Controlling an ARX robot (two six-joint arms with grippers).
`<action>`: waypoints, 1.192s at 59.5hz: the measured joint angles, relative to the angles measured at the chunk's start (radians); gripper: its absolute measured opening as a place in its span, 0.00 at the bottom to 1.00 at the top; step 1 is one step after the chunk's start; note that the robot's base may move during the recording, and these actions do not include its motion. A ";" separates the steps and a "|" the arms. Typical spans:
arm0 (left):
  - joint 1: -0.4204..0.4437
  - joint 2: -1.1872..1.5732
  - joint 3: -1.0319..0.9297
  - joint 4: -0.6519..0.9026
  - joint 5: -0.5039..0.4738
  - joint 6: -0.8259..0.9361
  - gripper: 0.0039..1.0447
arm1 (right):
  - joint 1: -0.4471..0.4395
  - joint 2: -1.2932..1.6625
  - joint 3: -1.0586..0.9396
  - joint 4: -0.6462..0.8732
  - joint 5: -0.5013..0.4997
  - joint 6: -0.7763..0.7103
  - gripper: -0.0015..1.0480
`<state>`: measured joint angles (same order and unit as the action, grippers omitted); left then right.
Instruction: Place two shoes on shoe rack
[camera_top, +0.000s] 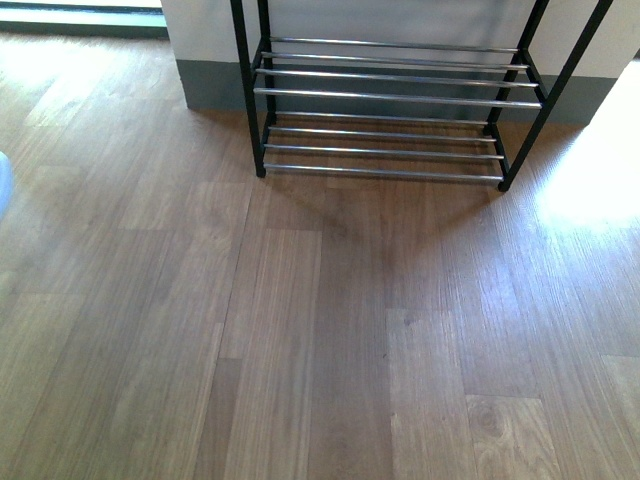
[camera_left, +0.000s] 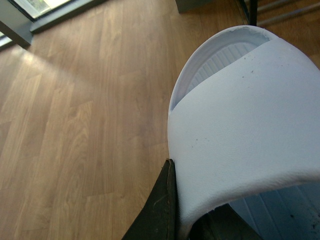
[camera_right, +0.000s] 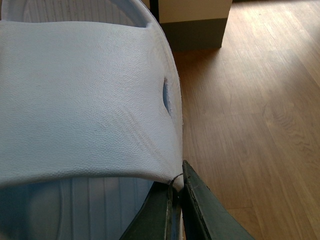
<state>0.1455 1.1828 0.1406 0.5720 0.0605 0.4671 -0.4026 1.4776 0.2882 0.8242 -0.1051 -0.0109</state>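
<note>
The shoes here are two white slide sandals, one in each gripper and both off the floor. In the left wrist view my left gripper (camera_left: 187, 200) is shut on the edge of one sandal's (camera_left: 245, 125) wide strap, with one dark finger (camera_left: 160, 210) on the outside. My right gripper (camera_right: 179, 180) is shut on the strap edge of the other sandal (camera_right: 85, 100). The shoe rack (camera_top: 395, 95), with black posts and chrome rods, stands against the far wall with bare shelves. One rack post (camera_left: 252, 10) shows beyond the left sandal's toe. Neither arm shows in the front view.
Wood plank floor (camera_top: 330, 330) stretches from me to the rack. Behind the rack, the white wall has a grey skirting (camera_top: 210, 85). A window frame (camera_left: 20, 27) lies far left. A sunlit patch (camera_top: 590, 180) marks the floor at right. A pale blurred shape (camera_top: 3, 185) touches the left edge.
</note>
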 joint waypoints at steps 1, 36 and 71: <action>0.014 -0.063 -0.001 -0.048 0.008 -0.001 0.01 | 0.000 0.000 0.000 0.000 0.000 0.000 0.01; -0.044 -0.901 0.087 -0.772 -0.024 0.002 0.01 | 0.000 0.000 0.000 0.000 0.000 0.000 0.01; -0.090 -0.962 0.103 -0.843 -0.061 -0.021 0.01 | 0.000 0.000 0.000 0.000 0.000 0.000 0.01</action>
<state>0.0551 0.2203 0.2436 -0.2707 -0.0010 0.4465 -0.4026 1.4776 0.2882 0.8242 -0.1051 -0.0105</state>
